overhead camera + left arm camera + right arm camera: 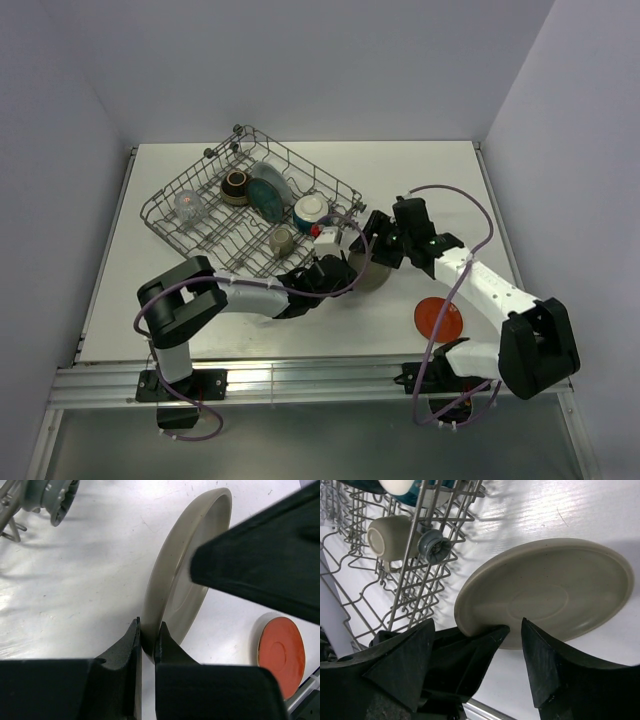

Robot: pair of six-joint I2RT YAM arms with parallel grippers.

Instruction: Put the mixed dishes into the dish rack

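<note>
My left gripper (pixel 148 630) is shut on the rim of a pale grey-beige plate (pixel 175 580) and holds it tilted up on edge just right of the dish rack (pixel 250 205). My right gripper (pixel 476 625) is open, its jaws spread on either side of the plate's near rim (pixel 555 592); I cannot tell whether they touch it. In the top view both grippers (pixel 345 268) (pixel 372 245) hide most of the plate. The rack holds a clear glass (pixel 187 207), brown bowl (pixel 236 185), teal dish (pixel 268 197), cream bowl (pixel 310 210) and grey mug (pixel 282 240).
A red-orange saucer (pixel 438 319) lies flat on the white table near the right arm's base; it also shows in the left wrist view (pixel 281 652). A rack wheel (pixel 434 546) and wire edge sit close to the plate's left. Walls enclose the table on three sides.
</note>
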